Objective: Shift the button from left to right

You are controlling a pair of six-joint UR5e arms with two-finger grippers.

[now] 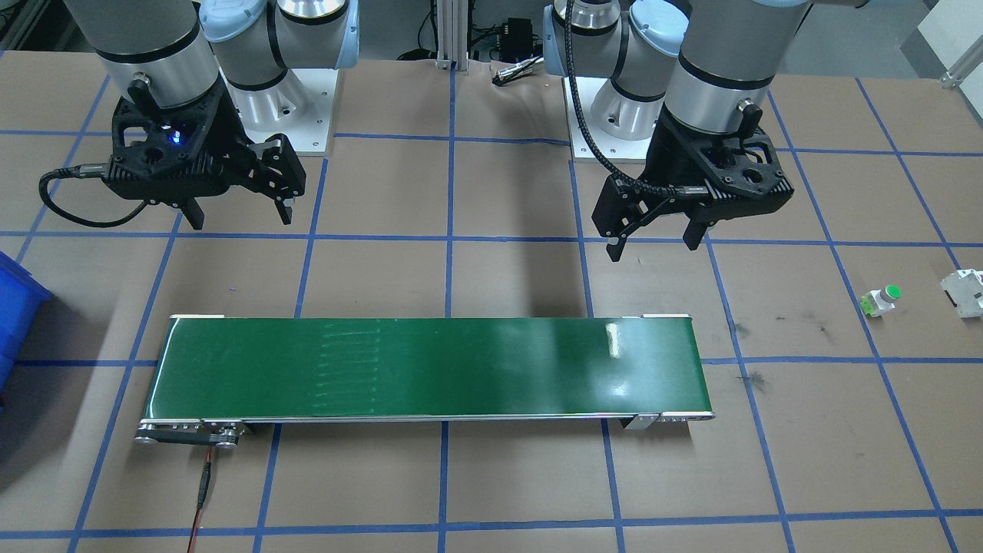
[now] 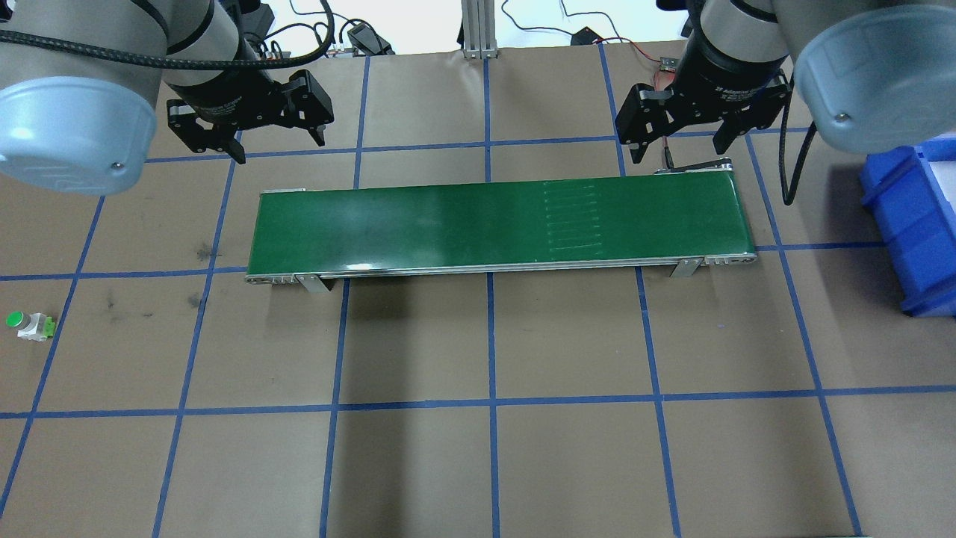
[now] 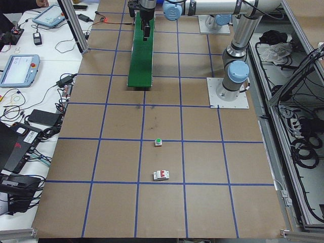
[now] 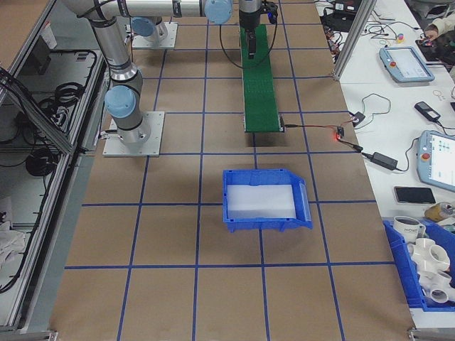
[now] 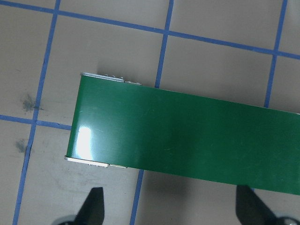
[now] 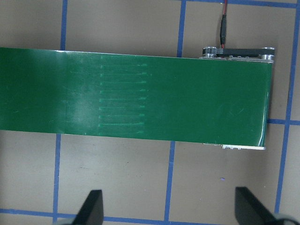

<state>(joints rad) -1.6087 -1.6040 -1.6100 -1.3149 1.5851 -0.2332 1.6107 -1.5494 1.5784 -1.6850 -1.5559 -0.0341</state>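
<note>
the small green-capped white push-button (image 2: 30, 325) lies on the brown bench (image 2: 478, 448) at its far left, well apart from the wide-open, empty left claw (image 2: 276, 146); the right claw (image 2: 680, 142), equally open and empty, hangs ready near the green conveyor belt (image 2: 493, 224).

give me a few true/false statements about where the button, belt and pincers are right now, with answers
1. The button is lying on the green conveyor belt. False: it sits on the brown table surface, well off the belt's end on the robot's left.
2. Both the left pincer and the right pincer are open and hold nothing. True.
3. A white breaker-like part lies near the button. True.
4. The left pincer is gripping the button. False: it hangs by the belt's left end, far from the button.
5. The blue bin is on the robot's right side. True.
</note>
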